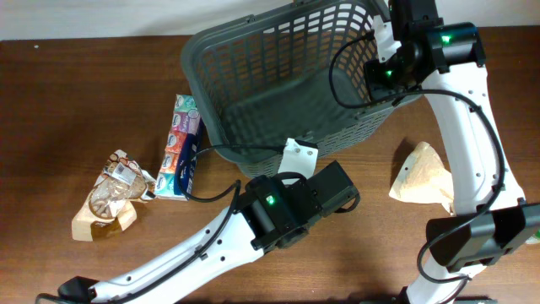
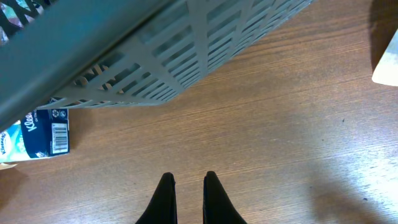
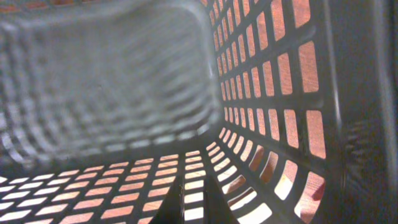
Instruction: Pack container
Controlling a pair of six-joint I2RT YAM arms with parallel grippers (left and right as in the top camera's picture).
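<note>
Dark brown wood-grain tabletop fills every view, and we find the large dark grey plastic shopping basket at its far edge, right of the middle, with nothing lying on its solid base.

We judge the basket light for its bulk. The lattice walls would be fairly stiff but would flex if squeezed mid-span. The thick rolled rim is the sensible place to pinch it. The smooth plastic could slide on the wood when pushed.

The right gripper sits at the rim of the basket's right wall. Its camera looks along the inside of the slotted wall, which is very close. The jaws are closed, and from that position we take them to be empty, though the fingers themselves are not plainly visible. The left gripper hovers over bare wood near the basket's near wall, closed on nothing.

- **Beside the basket:** a teal and pink multi-pack of paper tissues lies just beside its near left corner.
- **Toward the left edge:** a crinkled clear bag with brown contents.
- **Toward the right edge:** a pale tan wedge-shaped paper packet.

The left arm stretches across the near side in front of the basket. A black cable loops over the basket's right side, so anything dropped in there could snag it.
</note>
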